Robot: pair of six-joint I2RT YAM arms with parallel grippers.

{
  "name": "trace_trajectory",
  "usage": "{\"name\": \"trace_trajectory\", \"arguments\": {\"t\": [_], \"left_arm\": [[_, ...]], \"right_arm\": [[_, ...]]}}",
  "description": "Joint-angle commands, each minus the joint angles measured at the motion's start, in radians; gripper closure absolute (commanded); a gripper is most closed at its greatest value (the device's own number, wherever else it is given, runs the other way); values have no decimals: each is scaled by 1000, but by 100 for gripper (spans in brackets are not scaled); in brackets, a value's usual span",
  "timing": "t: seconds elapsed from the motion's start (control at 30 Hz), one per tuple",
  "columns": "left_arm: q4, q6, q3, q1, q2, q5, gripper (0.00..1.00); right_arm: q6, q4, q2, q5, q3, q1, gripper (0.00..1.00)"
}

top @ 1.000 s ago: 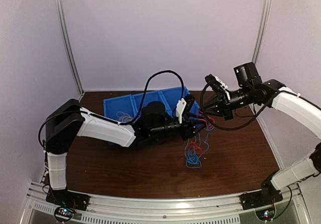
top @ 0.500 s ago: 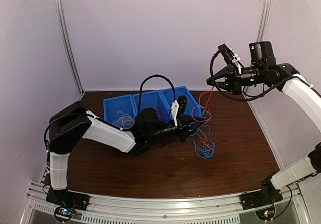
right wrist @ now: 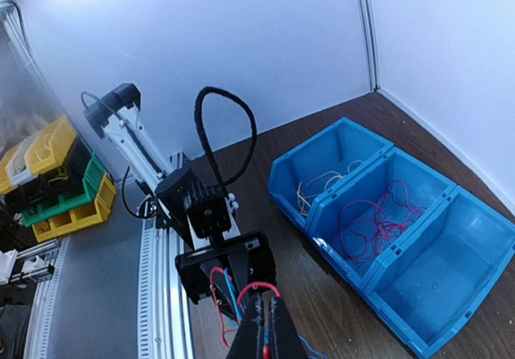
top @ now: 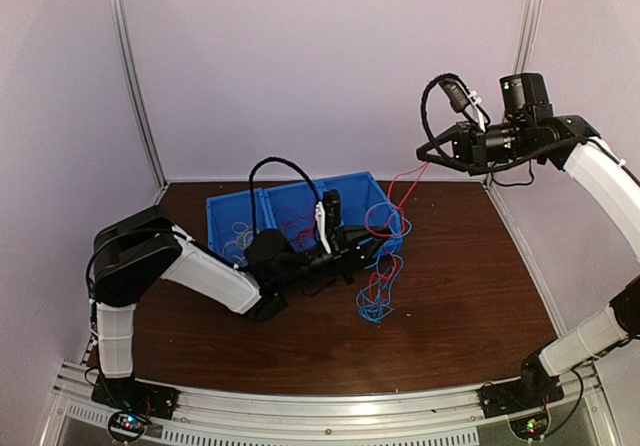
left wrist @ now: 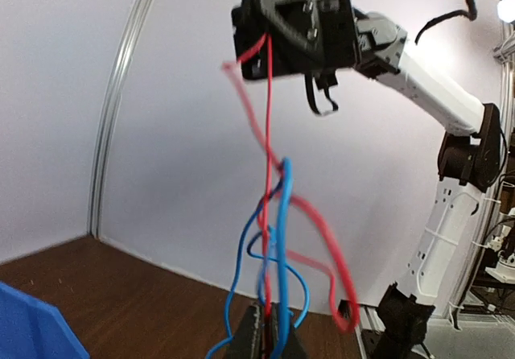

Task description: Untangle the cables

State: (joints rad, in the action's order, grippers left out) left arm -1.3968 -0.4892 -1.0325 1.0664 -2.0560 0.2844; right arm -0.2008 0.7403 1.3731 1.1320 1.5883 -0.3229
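High beside the bins (top: 228, 209), R gripper (top: 425, 153) pinches a red cable (top: 404, 180).
L gripper (top: 362, 245), below-left, apparently clamps it above its tangled low end.

Three blue bins (top: 222, 216) are sitting joined in a row on the dark wooden worktop (top: 460, 306), towards its back. Behind the bins a pale wall (top: 320, 66) is rising, with a left post (top: 135, 86) and a right post (top: 522, 46) standing to either side of them. In front of the bins a metal rail (top: 330, 411) is running along the worktop's near edge. Well apart from the bins, off the worktop, small yellow and green bins (right wrist: 56, 174) are sitting stacked.
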Motion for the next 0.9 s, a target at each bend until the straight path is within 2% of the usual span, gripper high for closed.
{"name": "trace_trajectory", "arguments": {"t": [0.0, 0.17, 0.27, 0.4, 0.5, 0.67, 0.8, 0.87], "left_arm": [[274, -5, 112, 0, -97, 55, 90], [274, 1, 123, -2, -93, 48, 74], [275, 11, 150, 0, -57, 48, 71], [276, 42, 222, -2, 69, 6, 66], [344, 93, 240, -1, 198, -38, 59], [514, 153, 168, -1, 364, -106, 49], [667, 130, 56, -2, 379, -138, 42], [675, 105, 15, -2, 358, -102, 41]], "right_arm": [[81, -350, -65, 55, 69, 58, 100], [85, -345, -70, 57, 72, 58, 100], [68, -336, -77, 53, 51, 58, 100], [7, -308, -92, 22, -18, 54, 100], [-80, -249, -102, -17, -84, 42, 100], [-257, -139, -128, -56, -233, 8, 100], [-313, -115, -131, -42, -373, -24, 100], [-313, -127, -130, -30, -410, -44, 100]]}}
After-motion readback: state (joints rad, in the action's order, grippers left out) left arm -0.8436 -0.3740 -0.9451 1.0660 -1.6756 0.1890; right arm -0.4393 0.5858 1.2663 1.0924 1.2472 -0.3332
